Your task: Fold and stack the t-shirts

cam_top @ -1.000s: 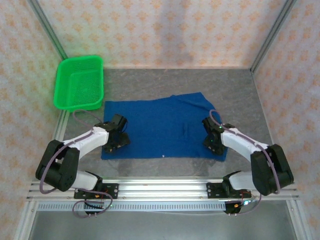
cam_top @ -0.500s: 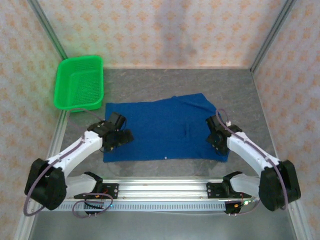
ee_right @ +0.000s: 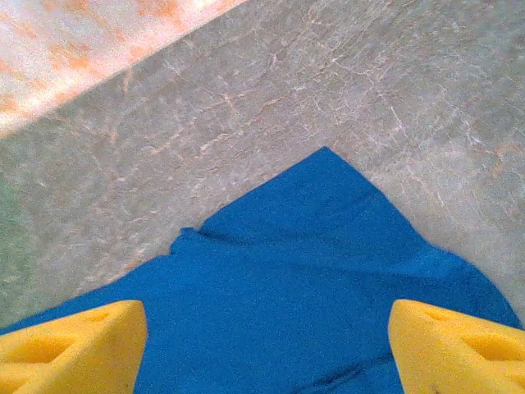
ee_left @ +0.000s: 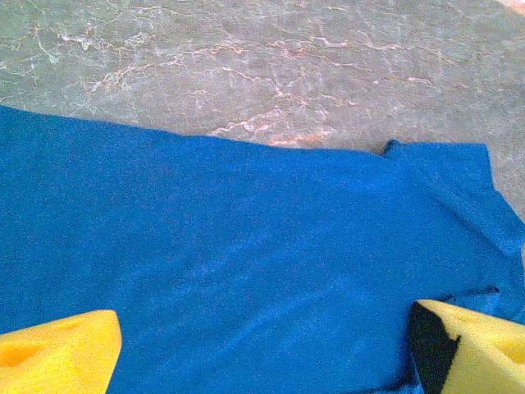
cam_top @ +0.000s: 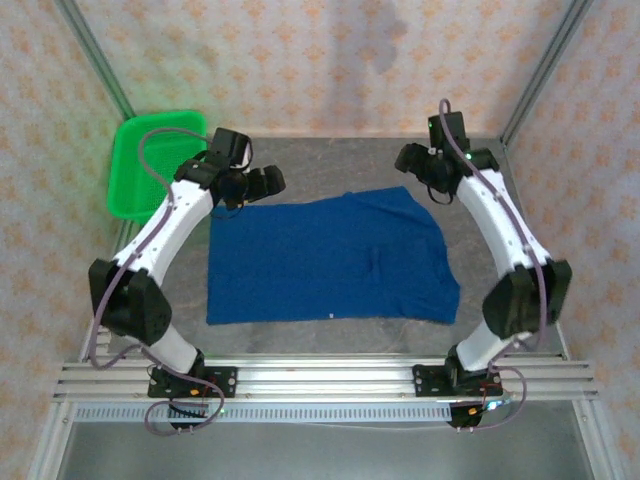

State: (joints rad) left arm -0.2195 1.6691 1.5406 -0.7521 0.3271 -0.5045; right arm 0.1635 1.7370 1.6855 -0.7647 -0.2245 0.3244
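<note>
A royal-blue t-shirt (cam_top: 330,262) lies spread flat in the middle of a grey, stone-patterned table (cam_top: 480,200), plain side up as far as you can see. From above it looks roughly rectangular. Its near edge runs parallel to the near edge of the table, and its right edge slants outward to a near-right corner. A few soft creases run across the far-right part, and a tiny white speck sits on the near edge.

Your left gripper (cam_top: 268,182) is at the shirt's far-left corner, reaching in from the left. In its wrist camera the two yellow fingers (ee_left: 57,353) stand wide apart at the bottom corners with nothing between them, and blue cloth fills the space below.

Your right gripper (cam_top: 408,162) is just beyond the shirt's far-right corner, over bare table. Its yellow fingers (ee_right: 74,345) are also spread wide and hold nothing; its wrist camera looks down on a pointed corner of the cloth.

A green plastic basket (cam_top: 135,175) sits at the far-left of the table, just beside the left arm, apart from the shirt. An aluminium rail (cam_top: 330,375) carries both arm bases at the near edge, and pale patterned walls (cam_top: 300,60) close in the table
</note>
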